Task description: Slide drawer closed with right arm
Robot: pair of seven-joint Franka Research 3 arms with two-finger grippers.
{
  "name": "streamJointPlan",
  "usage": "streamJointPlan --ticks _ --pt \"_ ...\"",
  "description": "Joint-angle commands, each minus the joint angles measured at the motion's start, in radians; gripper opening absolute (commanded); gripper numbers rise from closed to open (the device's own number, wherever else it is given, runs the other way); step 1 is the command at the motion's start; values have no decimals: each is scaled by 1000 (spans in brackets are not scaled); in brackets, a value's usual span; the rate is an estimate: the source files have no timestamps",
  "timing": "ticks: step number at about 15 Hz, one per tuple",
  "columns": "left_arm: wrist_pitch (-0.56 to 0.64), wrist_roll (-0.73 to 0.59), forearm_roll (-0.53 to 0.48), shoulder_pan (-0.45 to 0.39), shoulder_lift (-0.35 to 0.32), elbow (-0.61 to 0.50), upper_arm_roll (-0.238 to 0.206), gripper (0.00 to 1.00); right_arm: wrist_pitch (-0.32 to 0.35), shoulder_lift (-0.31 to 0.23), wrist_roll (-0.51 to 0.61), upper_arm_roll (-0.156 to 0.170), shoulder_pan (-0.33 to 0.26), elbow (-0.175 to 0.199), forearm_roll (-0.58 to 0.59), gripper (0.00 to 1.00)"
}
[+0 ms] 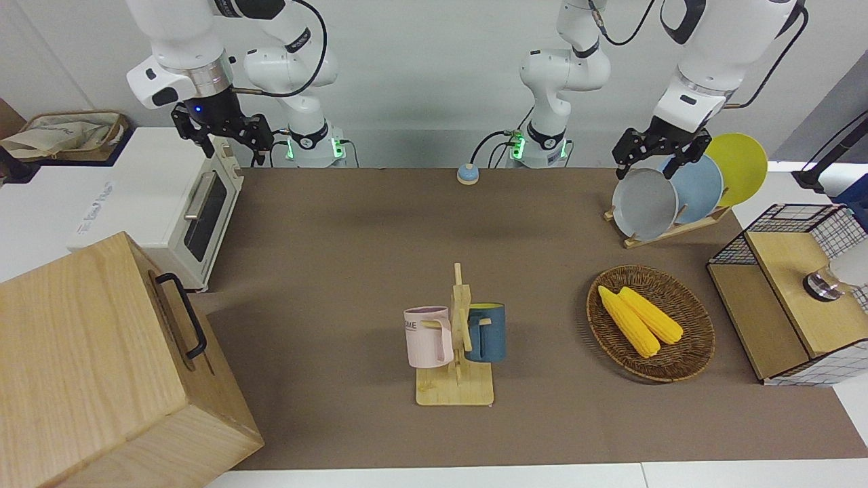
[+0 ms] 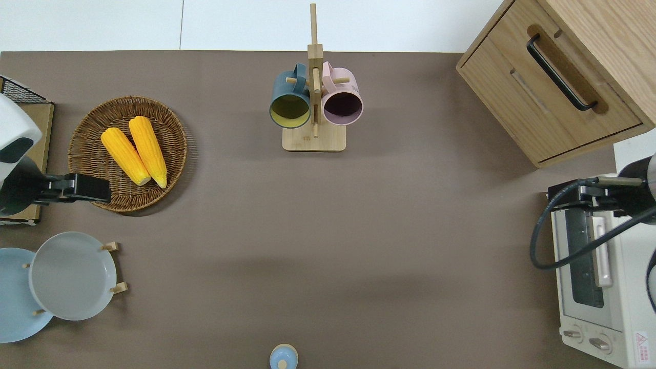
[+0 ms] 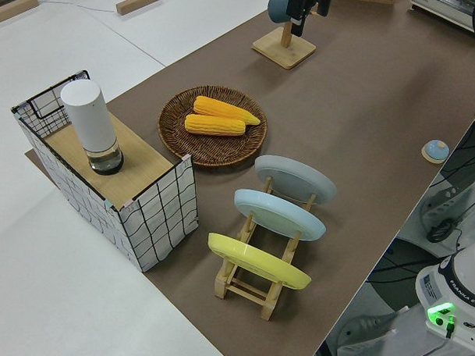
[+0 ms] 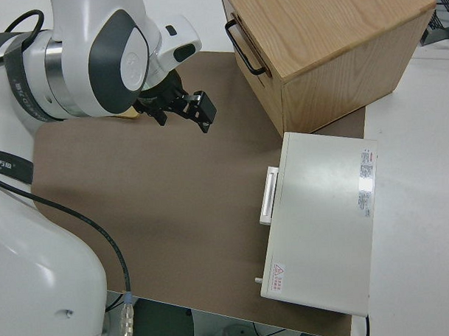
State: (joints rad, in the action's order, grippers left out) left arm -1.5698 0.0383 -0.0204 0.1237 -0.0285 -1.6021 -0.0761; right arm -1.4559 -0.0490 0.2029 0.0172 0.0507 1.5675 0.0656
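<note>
The drawer (image 2: 558, 97) sits flush in the pale wooden cabinet (image 1: 81, 359) at the right arm's end of the table. Its black bar handle (image 1: 182, 315) faces the table's middle and also shows in the right side view (image 4: 242, 46). My right gripper (image 1: 232, 146) is open and empty in the air. In the overhead view (image 2: 558, 197) it is over the toaster oven's end next to the cabinet, apart from the drawer. The right side view (image 4: 185, 110) shows it clear of the handle. The left arm is parked.
A white toaster oven (image 2: 594, 287) stands beside the cabinet, nearer to the robots. A mug rack (image 1: 456, 346) stands mid-table. A basket of corn (image 1: 649, 322), a plate rack (image 1: 678, 190) and a wire-mesh box (image 1: 793, 298) are at the left arm's end.
</note>
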Motion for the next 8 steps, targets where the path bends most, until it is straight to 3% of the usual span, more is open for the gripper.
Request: streamJointPlan --ticks 1,8 --pt "14 -1 13 4 -8 4 -4 995 -1 3 -20 7 14 -12 -7 983" --pt "14 -1 13 4 -8 2 -2 998 -4 3 -19 41 15 -17 -12 983"
